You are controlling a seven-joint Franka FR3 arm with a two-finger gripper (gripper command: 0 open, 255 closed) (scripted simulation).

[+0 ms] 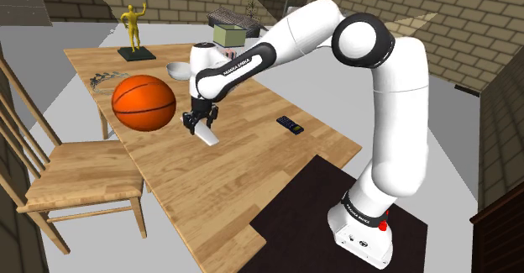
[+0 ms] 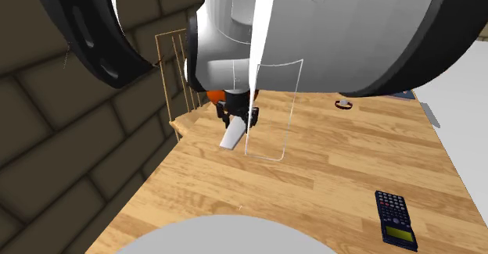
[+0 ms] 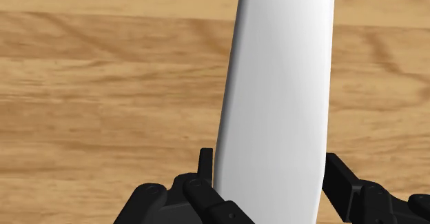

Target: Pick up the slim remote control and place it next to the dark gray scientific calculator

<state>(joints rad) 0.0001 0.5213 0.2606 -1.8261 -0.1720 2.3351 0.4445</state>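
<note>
- Clamping with the black gripper (image 3: 272, 174) across the narrow width of the slim remote control (image 3: 279, 85), pinching its near end by the two long edges, pads closed firmly on it
- Carrying it tilted below the fingers in the shoulder view, free end lowest, seemingly lifted clear of the wooden table (image 1: 252, 175) and just beside the basketball (image 1: 144, 102)
- Rendered plain white and smooth, with no visible buttons
- Probably light, rigid and somewhat slick, so liable to pivot or slide between the pads if swung quickly
- Gripped close to one end rather than at mid-length, leaving most of the body hanging out unsupported
- Better taken nearer the middle, still across the narrow width, though likely adequate as held for so light a thing
- Not fragile by the look of it, yet best lowered flat rather than dropped from height
- Well apart from the dark calculator (image 1: 290, 125), lying flat nearer the table edge toward the shoulder view's right
- Calls for a carry over bare wood toward that calculator, then a gentle set-down just beside it without nudging it
</note>
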